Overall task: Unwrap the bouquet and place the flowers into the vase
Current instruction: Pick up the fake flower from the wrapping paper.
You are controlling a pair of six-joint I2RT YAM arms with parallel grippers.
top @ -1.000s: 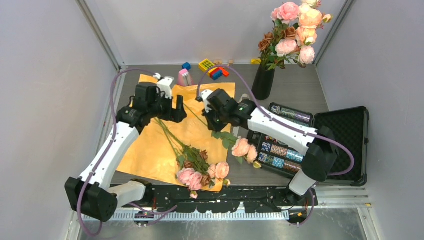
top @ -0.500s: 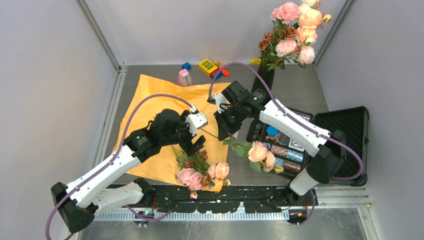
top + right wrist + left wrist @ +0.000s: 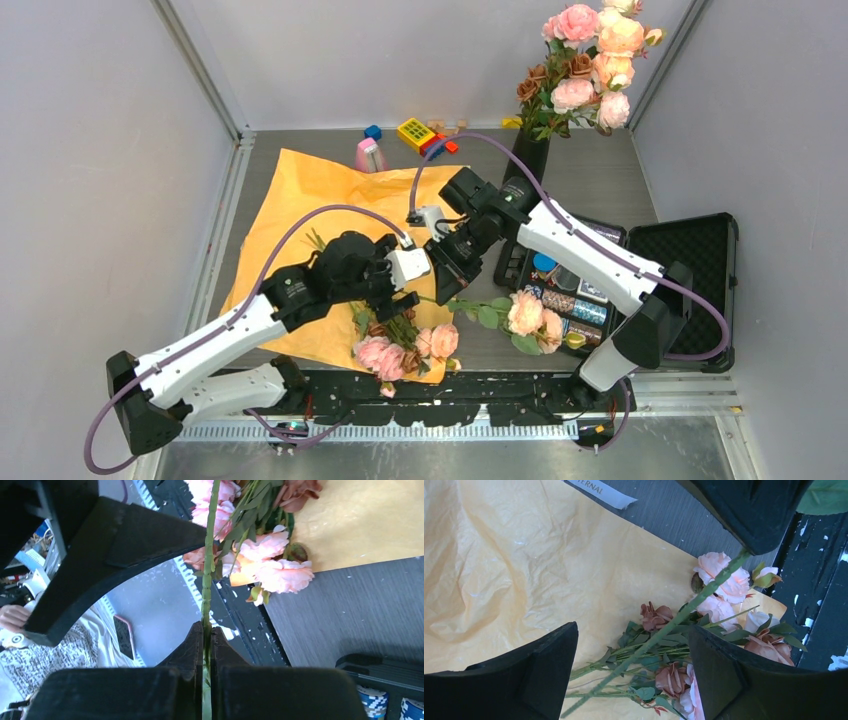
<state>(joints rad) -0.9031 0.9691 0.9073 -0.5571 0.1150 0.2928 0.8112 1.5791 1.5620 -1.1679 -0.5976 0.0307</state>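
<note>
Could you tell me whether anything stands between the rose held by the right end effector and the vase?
Nothing visible blocks the way. The right end effector grips the flower by its stem, and the vase stands beyond it, but the roses already in it crowd its mouth.

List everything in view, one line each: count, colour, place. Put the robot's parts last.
orange paper: one, orange, spread flat on the table's left half
loose flowers: one bunch, pink and peach, on the paper's near edge
held stem: one, green with pink blooms, beside the case
vase: one, black, far right
vase flowers: one bunch, pink and brown, in the vase
metronome: one, pink, far edge
toy blocks: several, blue, yellow, red, far edge
case: one, black, open, right side
poker chips: rows, blue-white, inside the case
table: one, grey
left end effector: open, over the loose flowers
right end effector: shut on the held stem
</note>
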